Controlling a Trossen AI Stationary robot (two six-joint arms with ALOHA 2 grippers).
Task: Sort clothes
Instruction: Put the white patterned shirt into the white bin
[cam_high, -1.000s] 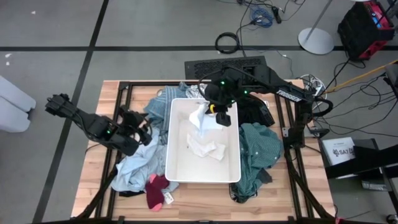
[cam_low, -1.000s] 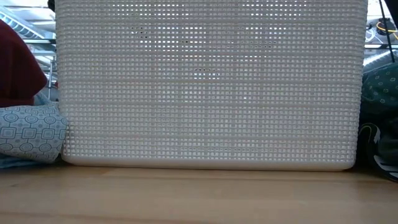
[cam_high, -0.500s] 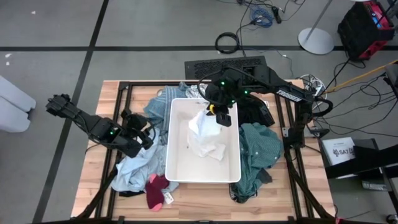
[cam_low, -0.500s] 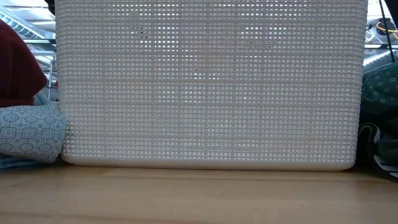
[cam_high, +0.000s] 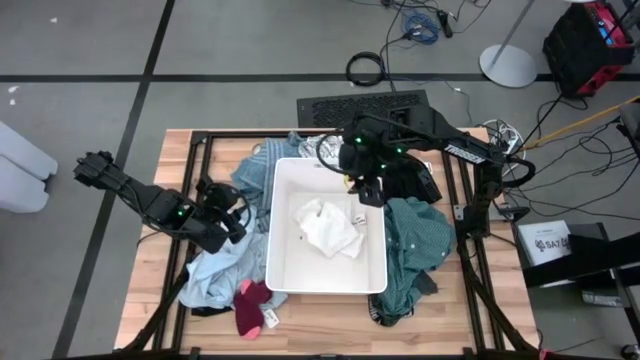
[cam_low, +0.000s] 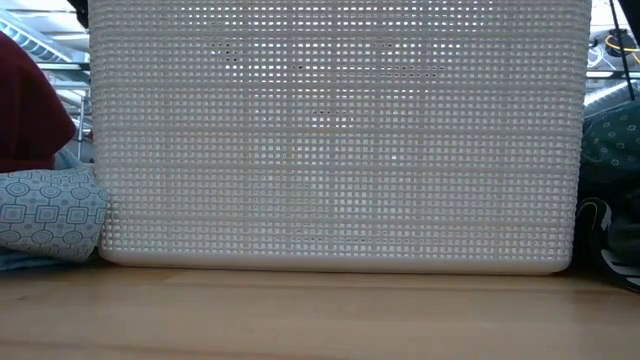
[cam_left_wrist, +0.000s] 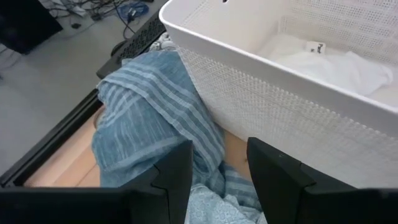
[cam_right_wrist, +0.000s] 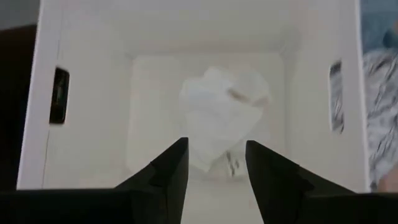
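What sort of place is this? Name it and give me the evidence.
Most likely a robotics lab or test space, not a home laundry. A wooden table framed in black rails stands on a grey floor marked with dark tape lines, with loose cables and equipment cases around it.

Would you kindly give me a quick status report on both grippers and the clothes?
Right gripper open, empty, above white rectangular plastic bin. White fabric garment lying inside bin. Left gripper open, over blue striped garment beside bin. Nothing in the way.
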